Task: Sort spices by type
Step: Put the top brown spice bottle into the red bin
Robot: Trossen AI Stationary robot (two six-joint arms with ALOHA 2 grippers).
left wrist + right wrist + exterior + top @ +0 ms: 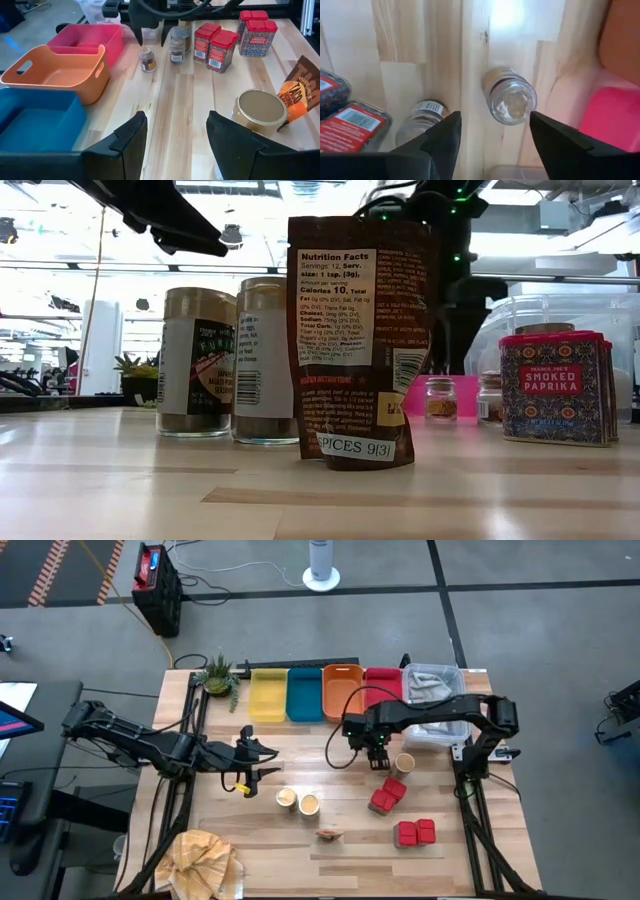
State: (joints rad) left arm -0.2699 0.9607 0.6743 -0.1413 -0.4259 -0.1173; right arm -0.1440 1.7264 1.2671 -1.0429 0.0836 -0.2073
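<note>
While left hand (262, 762) waits open, right hand (492, 132) hangs open just above small clear glass spice jar (510, 96) on desk (410, 45).

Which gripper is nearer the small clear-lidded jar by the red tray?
Right. The right gripper hangs open just above the small jar; the left gripper is far across the table, open.

We see four trays in a row: yellow (267, 695), blue (304, 693), orange (341, 690), red (382, 686). A clear bin (437, 705) adjoins; plant (218, 675) and cloth (200, 858) lie apart.
</note>
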